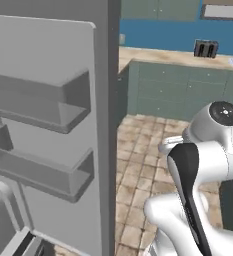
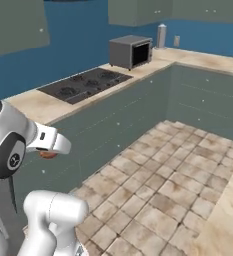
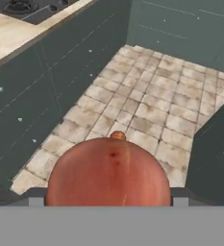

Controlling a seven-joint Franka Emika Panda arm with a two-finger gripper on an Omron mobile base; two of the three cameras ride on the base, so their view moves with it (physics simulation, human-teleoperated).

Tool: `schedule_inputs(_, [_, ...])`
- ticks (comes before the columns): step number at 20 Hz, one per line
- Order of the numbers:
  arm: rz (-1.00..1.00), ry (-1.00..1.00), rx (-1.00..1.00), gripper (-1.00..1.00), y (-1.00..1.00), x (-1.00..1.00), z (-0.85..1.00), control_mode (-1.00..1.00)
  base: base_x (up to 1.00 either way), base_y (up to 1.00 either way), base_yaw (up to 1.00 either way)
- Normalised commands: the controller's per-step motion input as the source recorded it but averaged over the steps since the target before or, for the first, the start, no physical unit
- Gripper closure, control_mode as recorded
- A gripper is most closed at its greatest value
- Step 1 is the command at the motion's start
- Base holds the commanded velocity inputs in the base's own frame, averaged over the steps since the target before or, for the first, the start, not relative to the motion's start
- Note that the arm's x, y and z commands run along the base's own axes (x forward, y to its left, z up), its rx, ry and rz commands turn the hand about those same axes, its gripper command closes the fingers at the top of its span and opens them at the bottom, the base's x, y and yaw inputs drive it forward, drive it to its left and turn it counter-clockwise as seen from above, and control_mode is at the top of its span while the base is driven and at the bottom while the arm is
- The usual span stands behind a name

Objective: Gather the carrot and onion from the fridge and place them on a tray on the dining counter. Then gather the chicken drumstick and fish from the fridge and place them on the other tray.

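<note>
Hand view: round reddish-brown onion (image 3: 108,170) pinched between the gripper's (image 3: 108,199) two widely parted dark fingertips (image 3: 35,196), suspended above the beige tiled floor (image 3: 154,103). Beyond, teal cabinet fronts (image 3: 51,81) carry a sandy countertop (image 3: 10,31) with a black stovetop (image 3: 24,6).

Open tiled floor (image 2: 163,185) ahead gives free passage; fridge door (image 1: 53,135) stands open at left, cabinets (image 2: 138,110) line the floor's far edges
</note>
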Motion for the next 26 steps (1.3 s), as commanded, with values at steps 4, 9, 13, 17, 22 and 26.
schedule_inputs(4, [0.00, 0.00, 0.00, 1.00, 0.00, 0.00, 0.00, 1.00, 0.80, 0.00, -0.36])
schedule_inputs(9, [0.00, 0.00, 0.00, 1.00, 0.00, 0.00, 0.00, 1.00, 0.85, -0.21, -0.13])
schedule_inputs(13, [0.00, 0.00, 0.00, 1.00, 0.00, 0.00, 0.00, 1.00, 0.64, -0.31, -0.15])
schedule_inputs(17, [0.00, 0.00, 0.00, 1.00, 0.00, 0.00, 0.00, 1.00, 0.70, -0.02, -0.31])
schedule_inputs(22, [0.00, 0.00, 0.00, 1.00, 0.00, 0.00, 0.00, 1.00, 0.59, 0.16, -0.41])
schedule_inputs(26, [0.00, 0.00, 0.00, 1.00, 0.00, 0.00, 0.00, 1.00, 0.48, 0.34, -0.45])
